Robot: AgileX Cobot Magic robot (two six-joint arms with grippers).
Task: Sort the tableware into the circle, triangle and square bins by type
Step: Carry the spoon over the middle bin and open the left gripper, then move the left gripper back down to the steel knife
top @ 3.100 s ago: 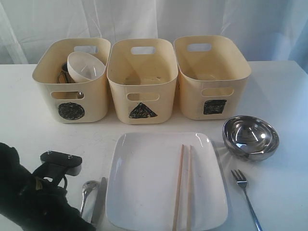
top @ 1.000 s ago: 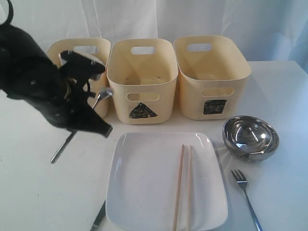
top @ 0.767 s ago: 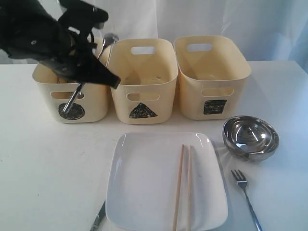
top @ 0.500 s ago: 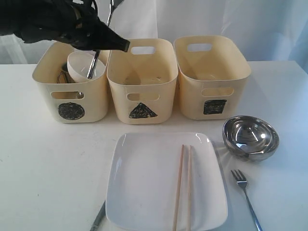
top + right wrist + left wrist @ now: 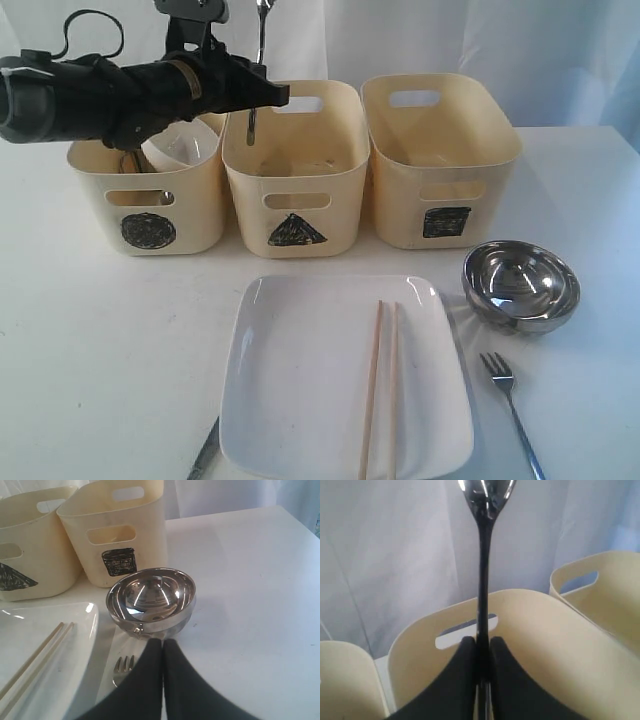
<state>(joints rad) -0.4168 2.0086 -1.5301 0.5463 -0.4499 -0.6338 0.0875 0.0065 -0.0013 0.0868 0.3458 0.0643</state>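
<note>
Tableware lies spread over a white tabletop (image 5: pixel 80 350) in front of three alike cream plastic tubs with cut-out handles, which stand side by side in a row. The left gripper (image 5: pixel 262 95) is clamped on a shiny steel spoon (image 5: pixel 263 12), pinching its slim handle partway along. The spoon stands nearly upright with its bowl end up. Its lower end shows against the inside of the middle tub (image 5: pixel 296 170), the one marked with a black scribbled triangle. In the left wrist view the two black fingers (image 5: pixel 465 665) press the handle from both sides, with that tub's far wall and handle slot right behind.

The left-hand tub (image 5: pixel 190 215), marked with a black scribbled circle, holds a small white bowl (image 5: pixel 185 148) tipped on its side. The right-hand tub (image 5: pixel 440 150) bears a black scribbled square.

Nearer the front, a large white square plate (image 5: pixel 300 400) carries a pair of wooden chopsticks (image 5: pixel 378 390) lying side by side along it. A knife (image 5: pixel 205 458) pokes out at the plate's front left corner. A round steel bowl (image 5: pixel 520 285) sits upright to the right of the plate, in front of the square-marked tub, and a steel fork (image 5: pixel 512 400) lies just in front of it, tines pointing toward the bowl.

The right gripper (image 5: pixel 162 647) is fully closed, its black fingers pressed together with nothing between them, held back away from the fork's tines and the steel bowl.
</note>
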